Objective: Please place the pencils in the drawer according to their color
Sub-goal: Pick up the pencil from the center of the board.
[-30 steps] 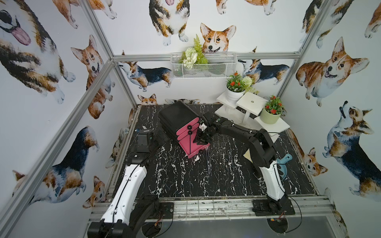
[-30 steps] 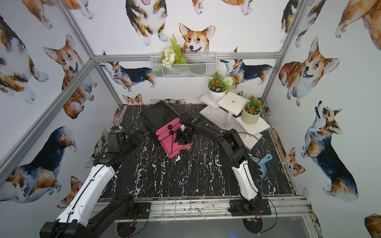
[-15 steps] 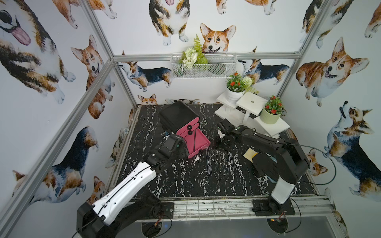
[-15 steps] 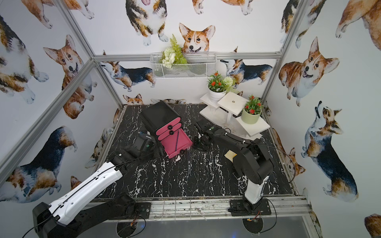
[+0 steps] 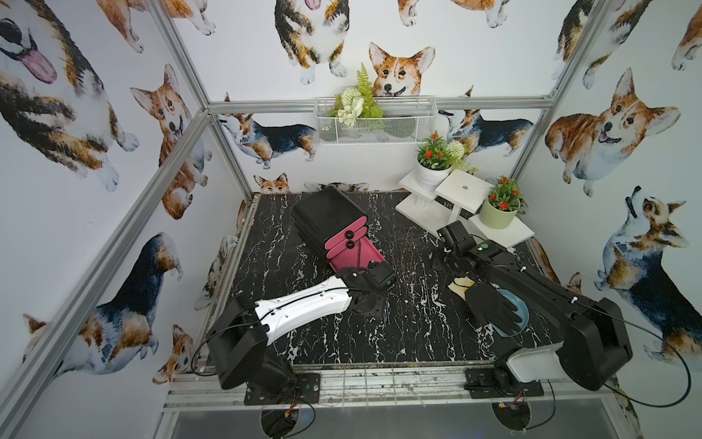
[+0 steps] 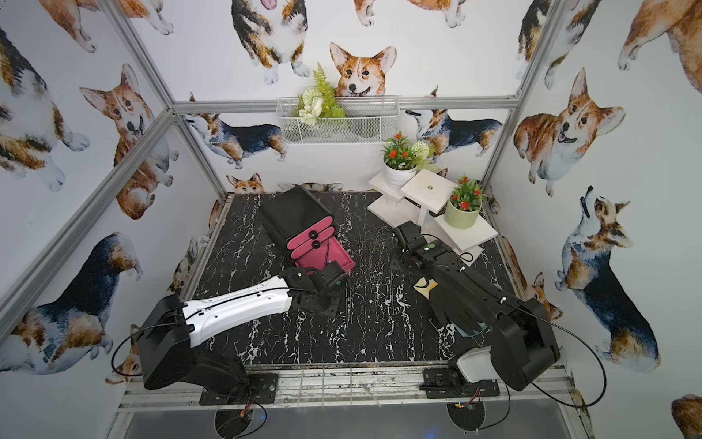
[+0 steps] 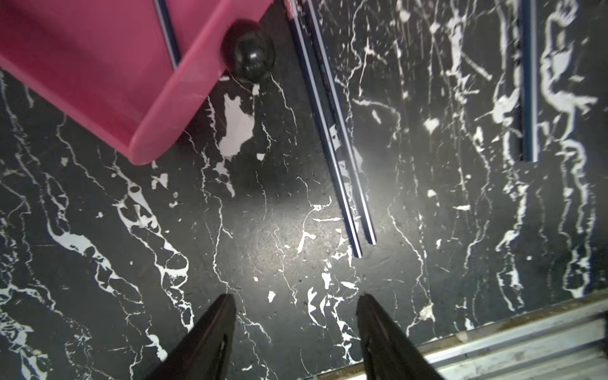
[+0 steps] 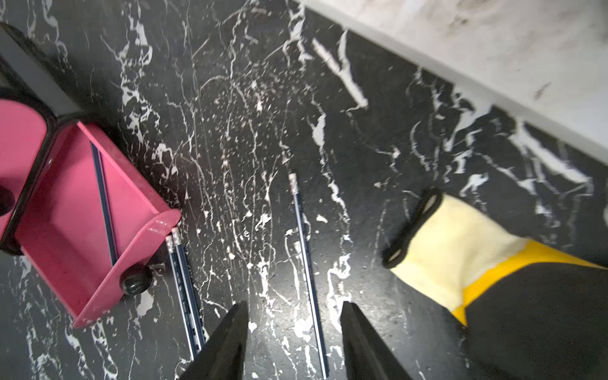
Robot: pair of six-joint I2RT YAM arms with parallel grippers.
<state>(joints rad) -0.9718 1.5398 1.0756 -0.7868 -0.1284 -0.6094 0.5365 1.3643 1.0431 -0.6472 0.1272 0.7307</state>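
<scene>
- A second ago the right gripper [image 8: 293, 306] was at the drawer front and the left arm was reaching forward to the left of the cabinet. Now the right arm has pulled away toward the white stand [image 5: 475, 197], and the left arm stretches out in front of the open drawer [image 5: 347, 262].
- We see the left gripper [image 7: 296, 297] over bare table [image 7: 263, 230], short of the drawer's knob [image 7: 248, 49], jaws parted and empty.
- The right gripper is released too; it grips nothing.
- The bottom drawer of the black cabinet [image 5: 326, 216] is pulled out. One dark blue pencil [image 8: 103, 204] lies inside, its long axis running from the cabinet toward the drawer front, slanted to the side walls.
- Two pencils [image 8: 184, 289] lie side by side on the table just beside the drawer front, erasers at its corner.
- A lone pencil [image 8: 306, 263] lies roughly parallel to them, well apart, between that pair and the glove [image 8: 460, 250], its eraser end toward the back of the table.
</scene>
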